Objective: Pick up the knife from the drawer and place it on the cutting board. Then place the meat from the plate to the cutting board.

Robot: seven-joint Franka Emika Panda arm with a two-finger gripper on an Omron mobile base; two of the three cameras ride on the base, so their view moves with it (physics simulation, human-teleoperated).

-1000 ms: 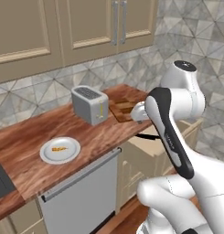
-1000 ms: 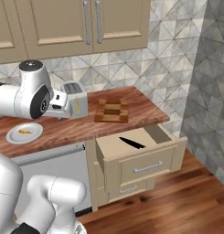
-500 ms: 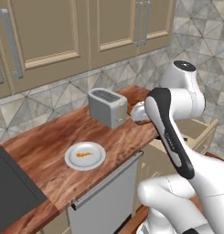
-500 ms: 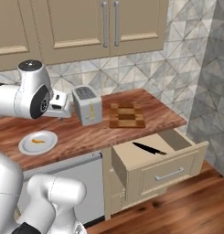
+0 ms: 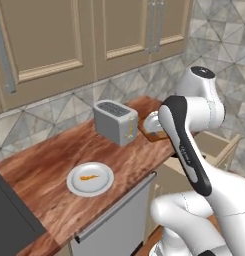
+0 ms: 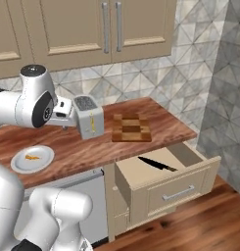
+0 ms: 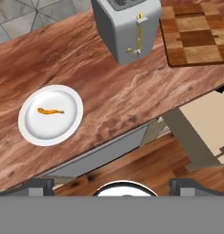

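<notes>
The black knife lies in the open tan drawer, right of the dishwasher. The checkered cutting board sits bare on the counter behind the drawer, to the right of the toaster. The white plate with the small orange meat rests near the counter's front edge at the left. My gripper hangs high over the counter's front edge, open, with nothing between its fingertips. From the hand I see the plate, the meat, the cutting board and a corner of the drawer.
A grey toaster stands between plate and board. A grey dishwasher panel sits under the counter. A dark cooktop lies at the far left. Beige wall cabinets hang above. A tiled wall closes the right side.
The base has driven left along the counter, so the whole scene has shifted right in both base views. The arm holds the same pose and the gripper stays open.
</notes>
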